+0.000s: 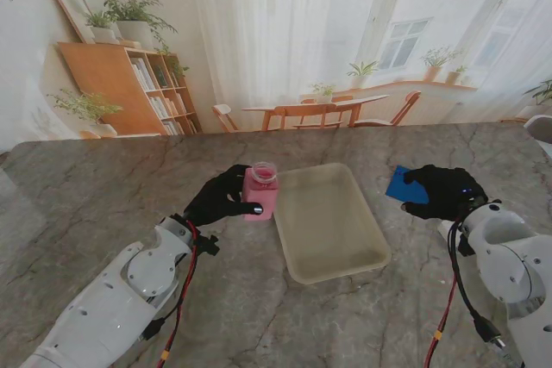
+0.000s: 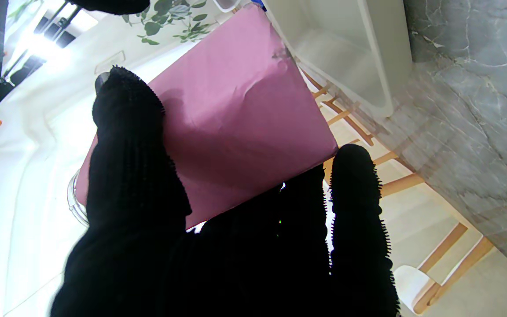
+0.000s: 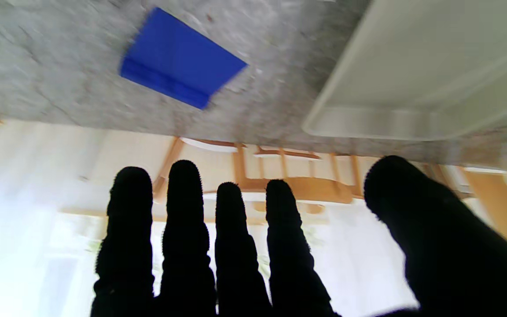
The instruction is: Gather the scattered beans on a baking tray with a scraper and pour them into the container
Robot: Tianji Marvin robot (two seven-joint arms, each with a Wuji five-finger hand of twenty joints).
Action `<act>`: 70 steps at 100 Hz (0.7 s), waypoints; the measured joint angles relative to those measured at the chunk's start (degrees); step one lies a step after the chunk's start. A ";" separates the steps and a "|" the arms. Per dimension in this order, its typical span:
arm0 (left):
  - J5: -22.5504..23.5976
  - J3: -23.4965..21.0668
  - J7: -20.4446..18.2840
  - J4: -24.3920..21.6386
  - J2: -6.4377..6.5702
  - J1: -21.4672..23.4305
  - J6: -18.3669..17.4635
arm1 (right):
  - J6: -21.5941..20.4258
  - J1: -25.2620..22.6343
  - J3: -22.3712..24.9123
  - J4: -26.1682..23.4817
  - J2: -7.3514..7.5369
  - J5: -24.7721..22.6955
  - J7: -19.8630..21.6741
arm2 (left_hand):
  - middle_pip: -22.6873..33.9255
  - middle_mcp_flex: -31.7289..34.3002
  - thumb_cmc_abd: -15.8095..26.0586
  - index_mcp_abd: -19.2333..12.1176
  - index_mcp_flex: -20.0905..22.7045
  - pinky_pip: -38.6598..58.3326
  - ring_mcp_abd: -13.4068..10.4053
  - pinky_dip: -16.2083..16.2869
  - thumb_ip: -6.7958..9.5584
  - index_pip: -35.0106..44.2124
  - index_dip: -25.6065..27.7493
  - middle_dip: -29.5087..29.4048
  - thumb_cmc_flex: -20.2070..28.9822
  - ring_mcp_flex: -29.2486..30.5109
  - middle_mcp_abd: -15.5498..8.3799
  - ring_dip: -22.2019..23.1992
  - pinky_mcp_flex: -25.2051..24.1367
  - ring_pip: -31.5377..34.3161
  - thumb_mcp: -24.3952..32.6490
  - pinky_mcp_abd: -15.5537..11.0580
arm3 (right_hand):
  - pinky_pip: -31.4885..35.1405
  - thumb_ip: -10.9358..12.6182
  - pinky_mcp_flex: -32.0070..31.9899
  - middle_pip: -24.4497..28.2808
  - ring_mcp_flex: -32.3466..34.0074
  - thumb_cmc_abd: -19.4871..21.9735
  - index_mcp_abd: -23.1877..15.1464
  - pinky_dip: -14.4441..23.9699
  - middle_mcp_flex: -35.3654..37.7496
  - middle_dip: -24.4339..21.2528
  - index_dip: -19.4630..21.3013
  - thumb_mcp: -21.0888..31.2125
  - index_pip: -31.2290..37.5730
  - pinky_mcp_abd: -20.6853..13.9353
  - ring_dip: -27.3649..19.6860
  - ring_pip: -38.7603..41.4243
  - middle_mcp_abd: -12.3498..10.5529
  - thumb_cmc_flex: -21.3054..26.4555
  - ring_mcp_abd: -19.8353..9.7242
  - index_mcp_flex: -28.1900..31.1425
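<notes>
Blue scraper (image 3: 181, 59) flat on table (image 1: 103, 187), just ahead of my right hand (image 1: 442, 192).
R fingers (image 3: 183, 211) spread, holding nothing; scraper lies right of tray (image 1: 297, 273). L hand (image 1: 220, 198) wrapped round pink container (image 1: 260, 195), just left of tray.

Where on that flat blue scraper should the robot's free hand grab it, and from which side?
Probably by its thicker ridged edge, the handle strip. The blue scraper lies flat on the marble table, right of the tray, so no face offers itself for a side pinch. The open right hand would likely come from above, thumb and fingers nipping that edge.
</notes>
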 measured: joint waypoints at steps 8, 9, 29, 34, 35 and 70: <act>0.23 -0.50 0.04 -0.36 0.02 0.44 0.11 | 3.87 0.41 -0.26 1.79 0.07 -1.94 -0.07 | 0.00 0.01 0.00 0.00 0.01 0.00 0.02 0.15 0.00 0.00 0.00 0.39 0.00 0.02 0.04 0.12 0.01 0.00 0.00 0.00 | 1.10 0.00 -1.25 1.84 -1.89 -0.04 1.97 0.97 -3.81 0.75 0.67 0.00 -1.14 0.00 0.35 1.46 1.74 -0.33 0.61 -2.27; 0.25 -0.54 0.05 -0.40 0.02 0.49 0.13 | 4.08 0.48 -0.27 2.06 0.07 -2.48 -0.08 | 0.00 0.01 0.00 0.00 0.01 0.00 0.02 0.15 0.00 0.00 0.00 0.39 0.00 0.02 0.04 0.13 0.01 0.00 0.00 0.00 | 1.14 0.00 -1.38 2.21 -2.24 -0.04 2.30 1.11 -4.39 0.93 0.71 0.02 -0.95 0.03 0.36 1.64 1.97 -0.71 0.68 -2.54; 0.17 -0.58 -0.02 -0.63 0.09 0.70 0.73 | 9.58 2.21 -1.17 6.50 0.67 -6.00 6.52 | 0.00 0.06 0.00 0.00 0.02 0.02 0.08 0.34 0.00 0.00 0.00 0.47 0.00 0.04 0.08 0.54 0.02 0.00 0.00 0.04 | 0.59 0.00 -7.64 2.77 -10.78 1.42 7.17 1.41 -17.14 3.51 5.31 -2.61 -5.14 1.42 0.36 -0.04 8.27 -3.08 5.05 -13.49; 0.15 -0.46 -0.05 -0.63 0.10 0.66 0.81 | 11.67 2.66 -1.64 7.50 0.84 -5.72 8.34 | 0.00 0.10 0.00 0.00 0.02 0.02 0.10 0.39 0.00 0.00 0.00 0.47 0.00 0.05 0.10 0.56 0.02 0.00 0.00 0.04 | -0.77 0.00 -9.07 0.03 -12.08 2.14 8.30 0.99 -18.18 3.51 6.81 -4.73 -6.65 1.69 -0.28 -3.27 9.16 -3.65 6.07 -15.38; 0.14 -0.43 -0.05 -0.63 0.10 0.65 0.82 | 11.91 2.76 -1.72 7.75 0.86 -5.66 8.51 | 0.00 0.10 0.00 0.00 0.02 0.02 0.10 0.40 0.00 0.00 0.00 0.47 0.00 0.06 0.10 0.56 0.02 0.00 0.00 0.05 | -1.00 0.00 -9.25 -0.40 -12.44 2.17 8.45 0.92 -18.19 3.51 7.11 -4.73 -6.26 1.74 -0.40 -3.21 9.30 -3.68 6.42 -15.89; 0.00 0.30 -0.22 -0.60 0.09 0.43 1.52 | 14.22 6.69 -5.08 18.38 1.63 -4.06 8.46 | 0.00 0.68 -0.61 0.02 0.55 0.57 0.18 0.70 0.00 0.09 0.00 0.50 0.00 0.62 0.30 0.58 0.06 0.02 -0.01 0.09 | -10.55 0.00 -15.31 -18.37 -18.98 4.86 9.46 -4.15 -19.64 -2.62 -5.11 -9.25 -19.95 3.04 -5.56 -21.39 11.10 -4.96 9.30 -16.39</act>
